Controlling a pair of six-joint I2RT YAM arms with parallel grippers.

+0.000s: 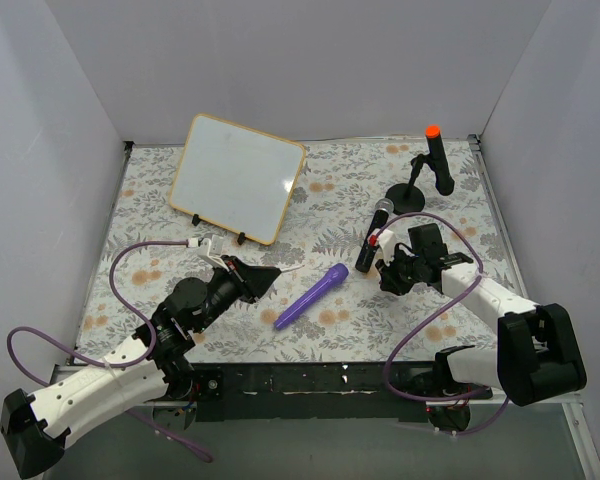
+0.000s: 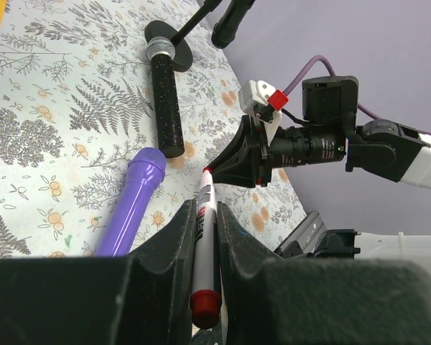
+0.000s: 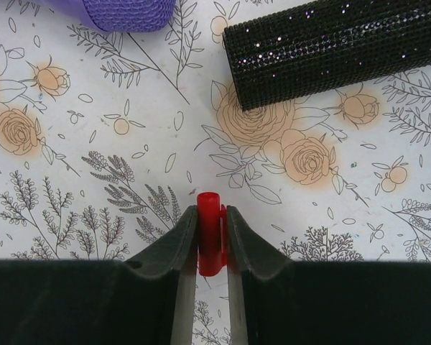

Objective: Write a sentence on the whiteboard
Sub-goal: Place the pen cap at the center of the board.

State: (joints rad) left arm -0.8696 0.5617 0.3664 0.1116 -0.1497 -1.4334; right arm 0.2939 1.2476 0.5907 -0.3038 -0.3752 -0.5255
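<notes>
The whiteboard (image 1: 238, 177) with its light-wood frame stands at the back left of the table, and its face looks blank; no red writing shows on it. My left gripper (image 1: 263, 278) is shut on a white marker (image 2: 204, 224) with a red end, its tip pointing to the right. My right gripper (image 1: 388, 272) is shut on the marker's red cap (image 3: 210, 231) and holds it just above the floral cloth. The two grippers face each other a short way apart.
A purple microphone (image 1: 311, 296) lies between the arms. A black glitter microphone (image 1: 373, 234) lies by the right gripper and shows in the right wrist view (image 3: 337, 50). A black stand (image 1: 410, 195) holding an orange-tipped microphone (image 1: 438, 158) is at the back right.
</notes>
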